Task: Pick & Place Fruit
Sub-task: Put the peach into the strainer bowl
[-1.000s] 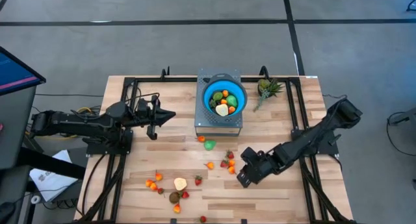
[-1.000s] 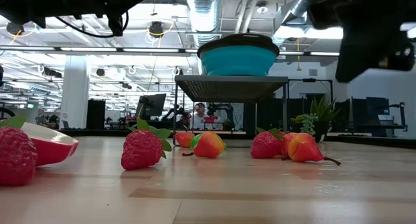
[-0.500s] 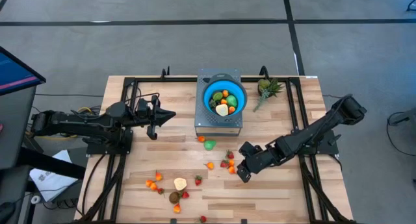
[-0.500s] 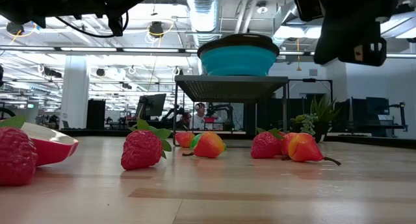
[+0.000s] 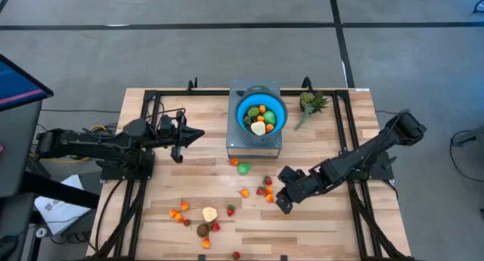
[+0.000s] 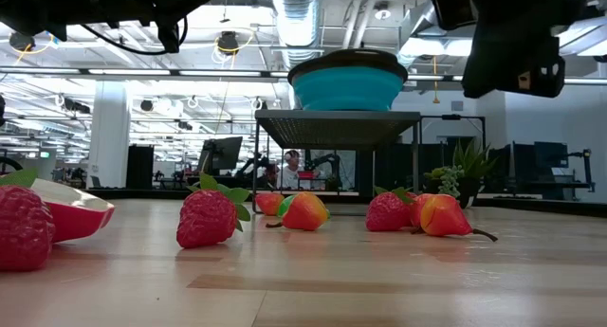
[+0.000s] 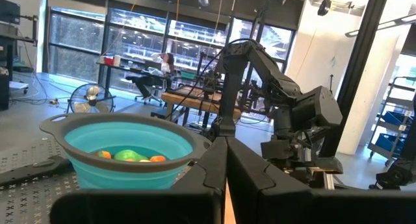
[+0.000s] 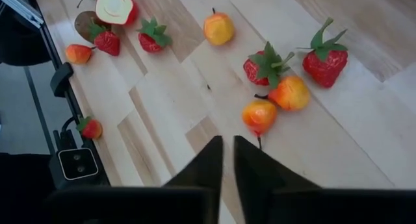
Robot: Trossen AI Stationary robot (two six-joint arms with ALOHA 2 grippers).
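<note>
The fruit (image 5: 265, 190) is a scatter of small glossy toy pieces on the wooden table (image 5: 318, 238). One cluster lies around the middle of the table: red strawberries (image 8: 268, 65) with green leafy caps, orange-yellow peach-like pieces (image 8: 290, 93) with thin dark stems, and a green piece (image 5: 243, 169) nearer the grey stand (image 5: 254, 146). A second cluster lies toward the table's front edge on the left-arm side: small orange pieces (image 5: 177, 214), a pale yellow cut half with a red rim (image 5: 209, 213), a brown piece (image 5: 203, 230) and more strawberries. Several more, green, orange and pale yellow, already lie in the blue bowl (image 5: 280, 113) on the stand near the back edge.

The right gripper (image 5: 277, 203) hangs above the table just beside the middle cluster, its fingers (image 8: 207, 164) a narrow slit apart and grasping nothing. The left gripper (image 5: 198, 134) waits above the left side, pointing at the bowl, fingers (image 7: 211, 169) pressed together and empty.
</note>
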